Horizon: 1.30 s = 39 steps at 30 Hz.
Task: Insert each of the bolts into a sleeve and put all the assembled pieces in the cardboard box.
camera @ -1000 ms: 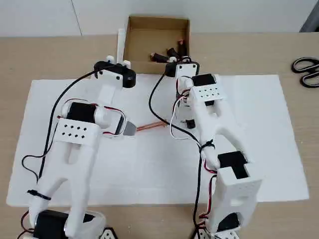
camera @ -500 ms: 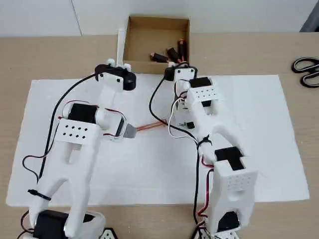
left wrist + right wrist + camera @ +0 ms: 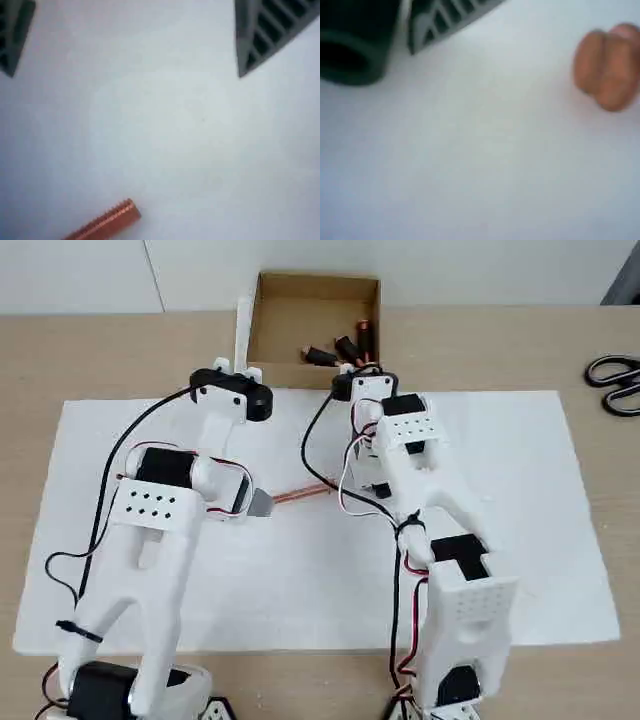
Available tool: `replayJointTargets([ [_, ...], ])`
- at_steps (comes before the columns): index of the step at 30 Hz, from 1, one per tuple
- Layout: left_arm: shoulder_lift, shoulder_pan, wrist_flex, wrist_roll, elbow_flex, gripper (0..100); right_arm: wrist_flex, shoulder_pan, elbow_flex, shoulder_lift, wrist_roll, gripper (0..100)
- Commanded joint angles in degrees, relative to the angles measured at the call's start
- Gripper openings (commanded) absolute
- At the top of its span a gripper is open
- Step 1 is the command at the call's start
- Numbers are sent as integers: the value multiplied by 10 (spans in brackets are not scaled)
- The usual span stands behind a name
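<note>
- Two copper bolts are seen in the high view, laid flat on a white sheet (image 3: 520,470) that is spread over the light wooden counter (image 3: 100,350). One end of each is placed just beside the grey tip of the left tool (image 3: 260,502). The other end is pointed toward the right tool (image 3: 377,486), which is largely hidden under its own arm.
- The cardboard box (image 3: 262,315) is set at the far edge of the sheet, beyond both tools. The assembled pieces (image 3: 340,347), dark sleeves with copper bolts in them, are gathered inside it. A pair of scissors (image 3: 614,383) is left on the bare counter at the right edge, well apart from the rest.
- In the left wrist view, the two grey ribbed fingers (image 3: 260,35) of the left tool (image 3: 125,75) are held wide apart, with only the sheet between them. One bolt's threaded end (image 3: 111,221) is seen near the tool but outside that gap; it is touched by neither finger. Its fine copper-red threads can be made out.
- In the right wrist view, a dark hollow sleeve (image 3: 350,55) is seen just beside a grey ribbed part of the right tool. Whether that tool is apart, together or clamped on the sleeve cannot be told. The bolts' rounded copper heads are seen on the sheet, well apart from the sleeve.
</note>
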Motion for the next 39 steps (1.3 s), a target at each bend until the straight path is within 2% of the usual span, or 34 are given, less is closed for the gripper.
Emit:
replayJointTargets([
  [1, -23, 4, -10, -1, -2, 269, -20, -8, -19, 0, -3, 169],
  [12, -19, 4, -10, -3, -2, 269, -14, -10, -19, 0, 2, 70],
  [22, -19, 4, -10, -3, -1, 269, -2, -7, -20, -7, 3, 68],
  [31, -19, 4, -13, -3, -3, 269, 36, -7, -18, -135, 3, 68],
  [39, -18, 22, -38, -10, 7, 269, 51, -3, -17, -144, 1, 68],
])
